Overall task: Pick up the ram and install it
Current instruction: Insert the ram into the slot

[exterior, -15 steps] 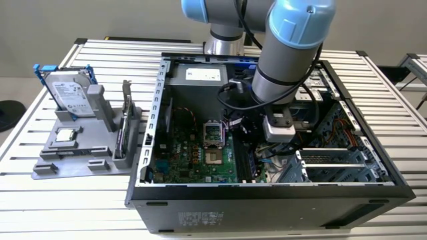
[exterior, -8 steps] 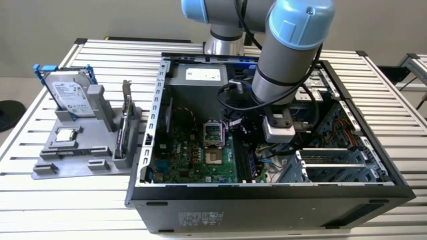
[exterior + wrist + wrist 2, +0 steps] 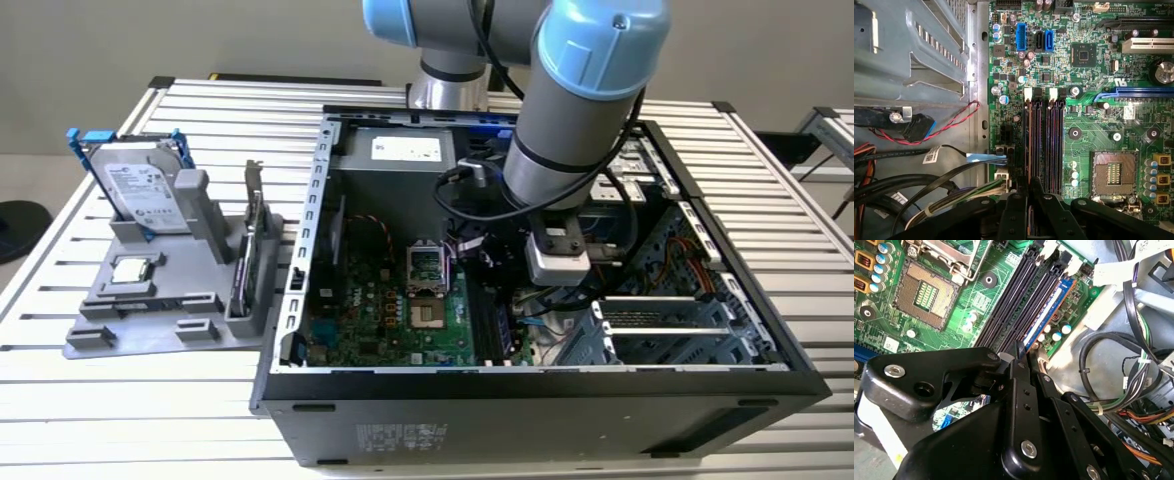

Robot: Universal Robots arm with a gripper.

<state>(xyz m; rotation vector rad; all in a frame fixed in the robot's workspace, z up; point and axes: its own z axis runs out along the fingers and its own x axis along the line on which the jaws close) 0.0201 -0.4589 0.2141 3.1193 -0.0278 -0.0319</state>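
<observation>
Looks like we're at the pick-up step: gripper (image 3: 1019, 347) open, empty, over the slots (image 3: 1044, 145) inside the case (image 3: 534, 420), ram (image 3: 251, 240) seemingly standing outside it.

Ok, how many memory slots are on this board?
4 memory slots, side by side in the first wrist view: one pair, and a second pair nearer the processor socket. One end of each is hidden under the gripper.
</observation>
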